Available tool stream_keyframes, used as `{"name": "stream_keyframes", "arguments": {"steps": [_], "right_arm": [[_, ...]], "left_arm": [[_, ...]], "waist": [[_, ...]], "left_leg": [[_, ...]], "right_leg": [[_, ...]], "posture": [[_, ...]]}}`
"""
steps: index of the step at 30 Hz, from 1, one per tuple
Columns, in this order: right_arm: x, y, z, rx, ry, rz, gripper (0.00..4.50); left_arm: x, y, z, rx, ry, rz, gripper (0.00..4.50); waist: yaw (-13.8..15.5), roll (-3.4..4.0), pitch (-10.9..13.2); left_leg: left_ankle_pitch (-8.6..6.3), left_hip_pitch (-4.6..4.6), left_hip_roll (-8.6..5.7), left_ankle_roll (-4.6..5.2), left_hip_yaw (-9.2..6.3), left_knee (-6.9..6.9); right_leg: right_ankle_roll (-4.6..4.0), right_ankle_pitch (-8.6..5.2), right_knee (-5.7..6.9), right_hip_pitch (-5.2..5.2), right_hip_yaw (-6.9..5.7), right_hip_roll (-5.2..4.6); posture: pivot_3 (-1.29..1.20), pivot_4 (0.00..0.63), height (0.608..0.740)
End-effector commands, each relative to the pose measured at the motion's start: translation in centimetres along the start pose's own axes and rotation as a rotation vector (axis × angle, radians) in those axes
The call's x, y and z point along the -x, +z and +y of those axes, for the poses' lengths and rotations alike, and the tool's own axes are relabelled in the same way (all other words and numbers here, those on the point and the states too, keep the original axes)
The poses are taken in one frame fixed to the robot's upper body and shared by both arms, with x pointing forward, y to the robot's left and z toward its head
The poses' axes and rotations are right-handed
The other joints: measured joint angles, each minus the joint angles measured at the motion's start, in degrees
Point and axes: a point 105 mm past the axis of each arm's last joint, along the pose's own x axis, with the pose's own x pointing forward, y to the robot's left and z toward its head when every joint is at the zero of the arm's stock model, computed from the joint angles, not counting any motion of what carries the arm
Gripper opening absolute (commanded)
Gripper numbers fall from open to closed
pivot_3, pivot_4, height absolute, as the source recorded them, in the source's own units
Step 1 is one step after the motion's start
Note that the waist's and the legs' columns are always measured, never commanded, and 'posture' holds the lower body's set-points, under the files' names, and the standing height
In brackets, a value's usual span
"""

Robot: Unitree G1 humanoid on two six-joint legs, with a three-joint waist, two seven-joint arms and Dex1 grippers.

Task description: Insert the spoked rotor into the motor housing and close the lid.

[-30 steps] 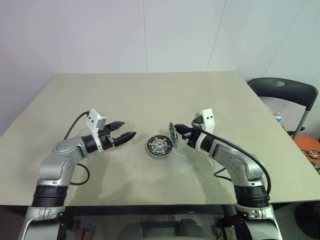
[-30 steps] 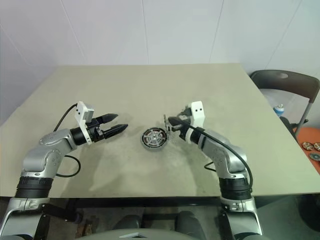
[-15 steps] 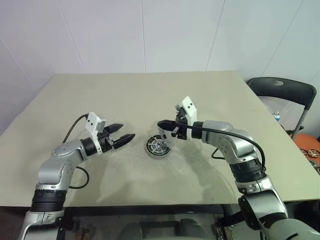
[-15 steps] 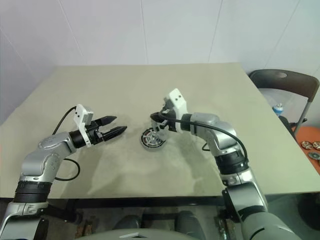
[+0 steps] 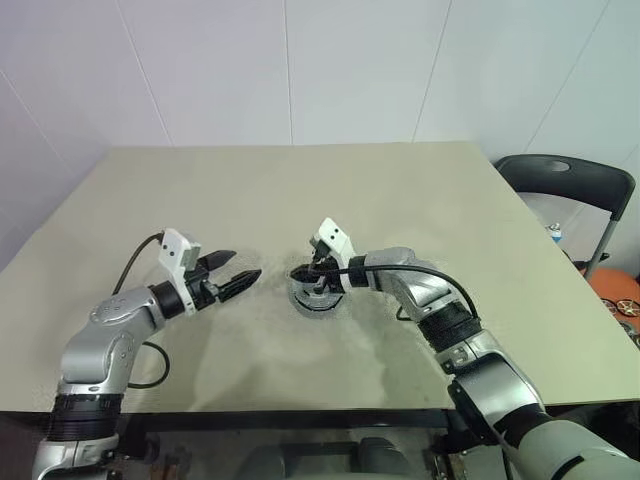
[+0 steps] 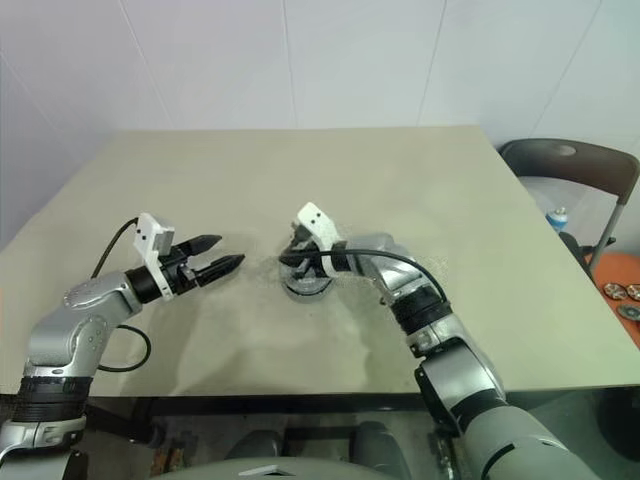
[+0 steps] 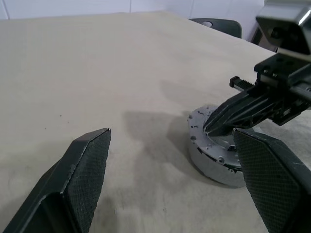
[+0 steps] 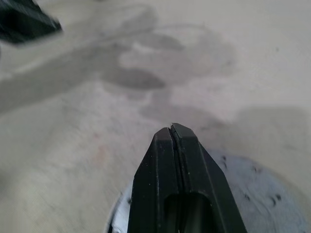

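White panelled walls (image 5: 350,70) stand behind a beige worktop (image 5: 300,190); a dark folding chair (image 5: 575,185) sits off its right corner, evenly lit.

Closed right pincer (image 8: 171,130) over the grey lid (image 8: 257,191)

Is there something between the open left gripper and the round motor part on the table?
Nothing lies on the table between the left gripper and the motor part. The right gripper, jaws shut, is over the motor part's top.
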Motion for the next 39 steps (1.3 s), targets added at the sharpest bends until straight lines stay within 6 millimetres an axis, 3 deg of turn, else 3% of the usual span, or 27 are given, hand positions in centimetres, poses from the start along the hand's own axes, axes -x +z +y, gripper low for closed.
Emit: {"name": "stream_keyframes", "arguments": {"steps": [1, 5, 10, 12, 14, 17, 20, 25, 29, 32, 39], "right_arm": [[0.5, 2.8, -0.2, 0.04, 0.013, -0.088, 0.02], [1.5, 5.1, -0.2, 0.027, 0.023, -0.201, 0.02], [4.6, 8.5, 1.0, 0.173, -0.017, -0.35, 0.02], [5.5, 8.2, 1.0, 0.285, -0.084, -0.343, 0.02], [6.1, 6.5, 1.0, 0.396, -0.171, -0.298, 0.02], [6.6, 3.1, 2.1, 0.455, -0.147, -0.19, 0.56], [6.8, 1.7, 3.0, 0.419, -0.098, -0.19, 1.57], [5.7, 1.8, 2.6, 0.394, -0.119, -0.184, 3.25], [4.4, 1.8, 2.5, 0.367, -0.144, -0.187, 3.25], [3.4, 0.6, 2.3, 0.344, -0.199, -0.158, 3.25], [3.2, 0.1, 1.9, 0.339, -0.309, -0.182, 3.25]], "left_arm": [[0.4, 1.7, 0.0, -0.045, 0.006, -0.044, 4.26], [0.3, 1.9, 0.1, -0.047, 0.008, -0.049, 4.26], [-0.1, 2.3, 0.1, -0.054, 0.004, -0.063, 4.26], [-0.2, 2.3, 0.1, -0.055, 0.003, -0.064, 4.26], [-0.2, 2.2, -0.1, -0.051, -0.009, -0.057, 4.26], [-0.1, 2.0, -0.4, -0.041, -0.032, -0.045, 4.26], [0.0, 1.9, -0.3, -0.043, -0.043, -0.031, 4.26], [-0.1, 2.2, -0.1, -0.051, -0.059, -0.022, 4.26], [-0.4, 2.4, -0.1, -0.056, -0.064, -0.022, 4.26], [-0.5, 2.3, -0.3, -0.054, -0.067, -0.021, 4.26], [-0.3, 1.9, -0.4, -0.042, -0.073, -0.009, 4.26]], "waist": [[-0.06, 0.0, 0.0], [-0.08, 0.01, 0.0], [0.01, 0.01, 0.0], [0.29, -0.02, -0.01], [0.42, -0.06, -0.04], [0.35, -0.06, -0.03], [-0.22, 0.0, 0.0], [-0.01, 0.0, 0.0], [0.14, -0.02, -0.01], [0.32, -0.04, -0.02], [0.24, -0.03, -0.01]], "left_leg": [[0.0, 0.0, 0.0, 0.0, 0.0, 0.0], [0.0, 0.01, 0.0, 0.0, -0.01, 0.0], [0.0, -0.03, 0.01, 0.0, -0.04, -0.03], [0.0, -0.04, 0.01, 0.0, -0.07, -0.05], [-0.01, -0.02, -0.01, 0.0, -0.04, -0.04], [-0.01, -0.03, -0.05, 0.01, 0.01, -0.02], [-0.02, 0.0, 0.0, 0.02, 0.1, -0.01], [-0.01, 0.1, 0.1, 0.01, 0.06, 0.04], [-0.01, 0.09, 0.05, 0.01, 0.06, 0.07], [-0.01, 0.05, 0.03, 0.01, 0.05, 0.05], [-0.01, 0.02, 0.02, 0.01, 0.04, 0.01]], "right_leg": [[0.0, 0.0, 0.0, 0.0, 0.0, 0.0], [0.0, 0.0, 0.03, 0.0, 0.0, 0.01], [0.0, 0.0, 0.04, -0.07, 0.0, 0.0], [0.0, 0.0, 0.03, -0.07, -0.01, -0.01], [0.01, 0.0, -0.02, -0.01, -0.02, -0.05], [0.02, 0.0, -0.07, 0.05, -0.02, -0.08], [0.02, 0.0, -0.03, 0.02, 0.05, 0.0], [0.0, 0.01, 0.06, 0.08, 0.03, 0.14], [0.0, 0.01, 0.03, 0.11, 0.03, 0.07], [0.0, 0.02, -0.04, 0.1, 0.03, 0.03], [0.0, 0.02, -0.02, 0.02, 0.04, 0.03]], "posture": [[0.0, 0.0, 0.74], [0.0, 0.0, 0.74], [0.0, 0.0, 0.74], [0.0, 0.0, 0.74], [0.0, 0.0, 0.74], [0.0, 0.0, 0.74], [0.0, 0.0, 0.74], [0.0, 0.0, 0.74], [0.0, 0.0, 0.74], [0.0, 0.0, 0.74], [0.0, 0.0, 0.74]]}}
